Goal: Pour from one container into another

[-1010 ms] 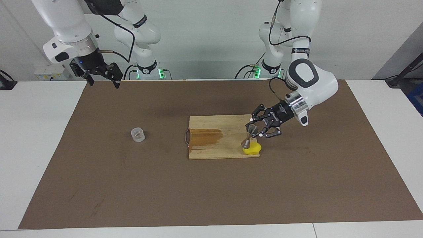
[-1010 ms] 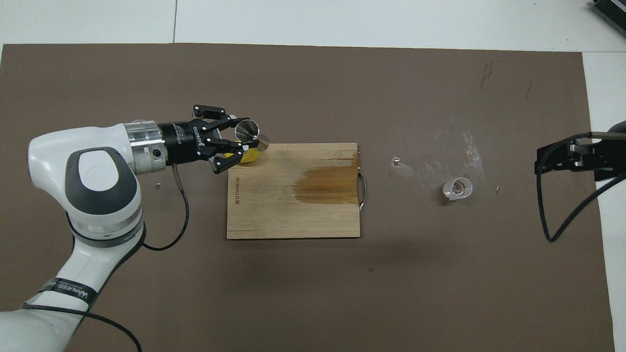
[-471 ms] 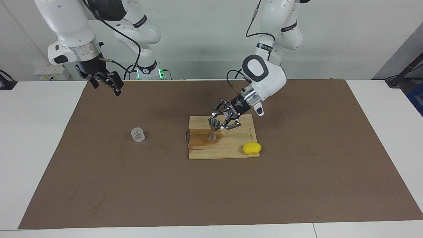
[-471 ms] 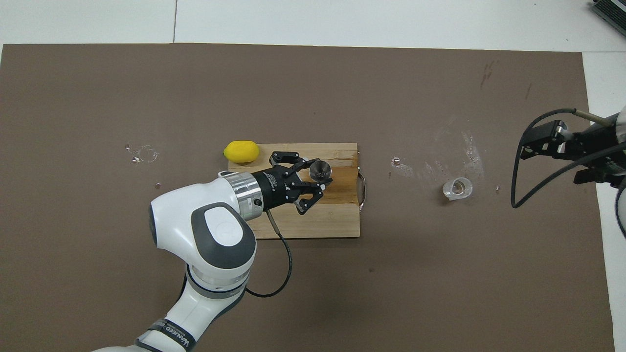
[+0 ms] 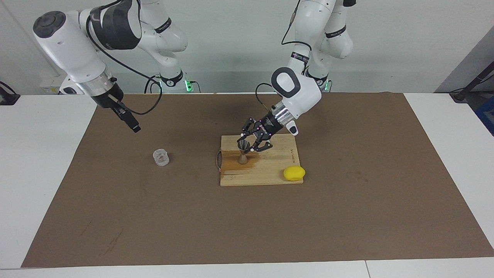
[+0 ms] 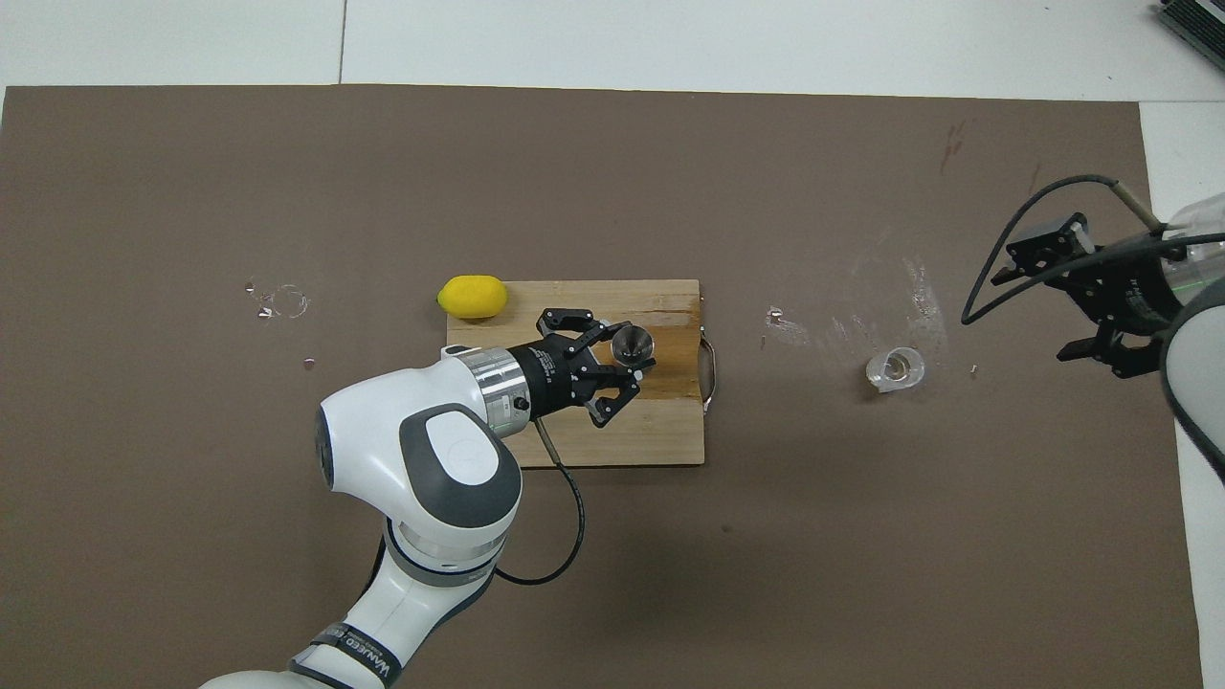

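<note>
The silver jigger (image 5: 243,152) stands upright on the wooden cutting board (image 5: 270,175), on its dark stain. It also shows in the overhead view (image 6: 632,343). My left gripper (image 5: 247,145) is shut on the jigger's upper cone, reaching in from the left arm's side (image 6: 633,354). The clear ribbed cup (image 5: 161,157) stands alone on the brown mat toward the right arm's end, and shows in the overhead view (image 6: 896,370). My right gripper (image 5: 133,125) is open and empty, raised over the mat beside the cup (image 6: 1032,316), apart from it.
A yellow lemon (image 5: 294,173) lies at the board's corner toward the left arm's end (image 6: 472,297). The board (image 6: 574,440) has a metal handle at its end toward the cup. Wet marks show on the mat (image 6: 842,325) near the cup.
My left gripper carried the jigger from above the lemon across the board to the stained end and lowered it upright. My right gripper came down and closer to the cup.
</note>
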You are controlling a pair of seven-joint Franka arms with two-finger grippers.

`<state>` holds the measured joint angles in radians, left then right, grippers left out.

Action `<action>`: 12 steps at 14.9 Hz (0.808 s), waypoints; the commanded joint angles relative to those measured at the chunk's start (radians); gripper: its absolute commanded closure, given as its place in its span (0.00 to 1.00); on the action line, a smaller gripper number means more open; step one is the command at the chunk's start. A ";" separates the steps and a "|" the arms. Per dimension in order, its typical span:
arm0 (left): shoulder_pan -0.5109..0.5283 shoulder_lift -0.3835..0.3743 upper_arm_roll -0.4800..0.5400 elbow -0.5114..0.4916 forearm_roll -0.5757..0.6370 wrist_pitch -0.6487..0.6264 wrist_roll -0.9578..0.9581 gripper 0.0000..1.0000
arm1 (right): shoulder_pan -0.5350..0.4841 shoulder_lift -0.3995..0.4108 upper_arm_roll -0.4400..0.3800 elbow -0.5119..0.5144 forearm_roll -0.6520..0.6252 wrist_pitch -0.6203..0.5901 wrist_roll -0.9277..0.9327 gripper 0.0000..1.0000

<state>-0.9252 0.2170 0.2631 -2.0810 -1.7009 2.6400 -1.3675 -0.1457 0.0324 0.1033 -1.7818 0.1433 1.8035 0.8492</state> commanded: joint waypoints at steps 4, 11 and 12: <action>-0.035 -0.005 0.015 0.002 -0.013 0.023 -0.002 0.00 | -0.054 0.138 0.006 -0.076 0.159 0.143 0.175 0.00; 0.035 -0.133 0.022 0.038 0.237 0.011 -0.016 0.00 | -0.135 0.207 0.006 -0.200 0.352 0.261 0.126 0.00; 0.072 -0.134 0.022 0.056 0.318 -0.027 -0.018 0.00 | -0.156 0.219 0.006 -0.209 0.376 0.261 0.108 0.00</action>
<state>-0.9168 0.1137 0.2864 -2.0365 -1.4999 2.6640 -1.3740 -0.2670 0.2435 0.0994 -1.9711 0.4681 2.0500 0.9951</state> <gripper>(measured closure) 0.000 0.000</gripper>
